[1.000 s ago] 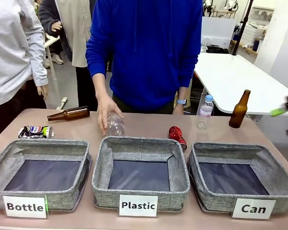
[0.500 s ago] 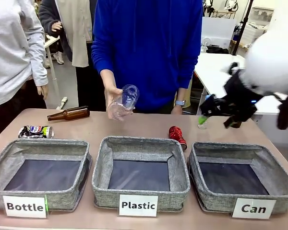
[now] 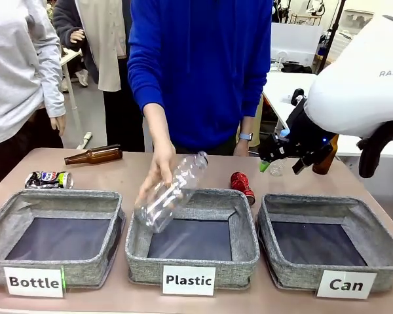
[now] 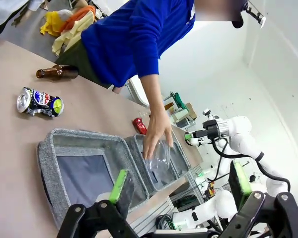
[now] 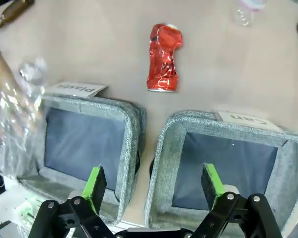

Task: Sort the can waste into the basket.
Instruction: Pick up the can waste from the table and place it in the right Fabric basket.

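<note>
A crushed red can (image 3: 242,186) lies on the table behind the gap between the middle and right baskets. In the right wrist view this red can (image 5: 163,58) sits beyond the "Can" basket (image 5: 161,163). A second crushed can (image 3: 48,180), mostly black, lies at the far left behind the "Bottle" basket. The grey "Can" basket (image 3: 312,200) stands at the front right with nothing in it. My right gripper (image 3: 270,158) hangs open above the table behind that basket, to the right of the red can. My left gripper (image 4: 180,179) is open and holds nothing.
A person's hand holds a clear plastic bottle (image 3: 170,193) tilted over the "Plastic" basket (image 3: 245,229). The "Bottle" basket (image 3: 52,196) stands at the left. A brown bottle (image 3: 93,155) lies at the back left. An upright brown bottle (image 3: 327,159) is partly hidden behind my right arm.
My right arm has swung in from the right edge to above the table behind the "Can" basket. The person lifted the clear bottle and brought it down over the "Plastic" basket.
</note>
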Tool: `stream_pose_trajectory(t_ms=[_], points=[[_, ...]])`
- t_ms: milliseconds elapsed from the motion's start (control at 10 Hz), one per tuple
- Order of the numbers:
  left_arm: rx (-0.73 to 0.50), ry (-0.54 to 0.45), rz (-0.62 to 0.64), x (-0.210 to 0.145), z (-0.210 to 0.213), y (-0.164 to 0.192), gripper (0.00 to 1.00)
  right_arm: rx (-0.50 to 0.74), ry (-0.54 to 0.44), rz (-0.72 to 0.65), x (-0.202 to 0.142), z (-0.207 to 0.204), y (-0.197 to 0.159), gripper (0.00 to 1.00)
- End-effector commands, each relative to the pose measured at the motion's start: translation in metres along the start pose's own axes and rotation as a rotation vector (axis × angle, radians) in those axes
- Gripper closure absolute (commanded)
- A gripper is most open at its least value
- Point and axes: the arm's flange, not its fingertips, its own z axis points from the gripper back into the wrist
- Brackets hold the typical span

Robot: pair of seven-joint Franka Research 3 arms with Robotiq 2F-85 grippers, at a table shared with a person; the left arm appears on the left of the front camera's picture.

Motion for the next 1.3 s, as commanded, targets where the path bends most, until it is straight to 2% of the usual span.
stream_pose_trajectory(t_ms=[0, 100, 400, 500, 700, 800, 900, 1200], points=[[-0.017, -0.005, -0.026, 0.000, 0.001, -0.001, 0.00, 0.024, -0.038, 0.025, 0.015, -0.026, 0.000, 0.00], [-0.017, -0.005, -0.026, 0.000, 0.001, -0.001, 0.00, 0.060, -0.019, 0.026, 0.007, -0.004, -0.019, 0.00], [-0.017, -0.005, -0.026, 0.000, 0.001, -0.001, 0.00, 0.161, 0.069, -0.035, -0.048, 0.063, -0.120, 0.00], [-0.017, -0.005, -0.026, 0.000, 0.001, -0.001, 0.00, 0.200, 0.087, -0.053, -0.067, 0.072, -0.147, 0.00], [-0.017, -0.005, -0.026, 0.000, 0.001, -0.001, 0.00, 0.287, 0.053, -0.084, -0.102, 0.083, -0.187, 0.00], [-0.017, -0.005, -0.026, 0.000, 0.001, -0.001, 0.00, 0.293, 0.032, -0.091, -0.107, 0.081, -0.191, 0.00], [-0.017, -0.005, -0.026, 0.000, 0.001, -0.001, 0.00, 0.251, 0.024, -0.087, -0.098, 0.073, -0.177, 0.00], [-0.017, -0.005, -0.026, 0.000, 0.001, -0.001, 0.00, 0.105, 0.051, 0.040, -0.029, 0.027, -0.091, 0.00]])
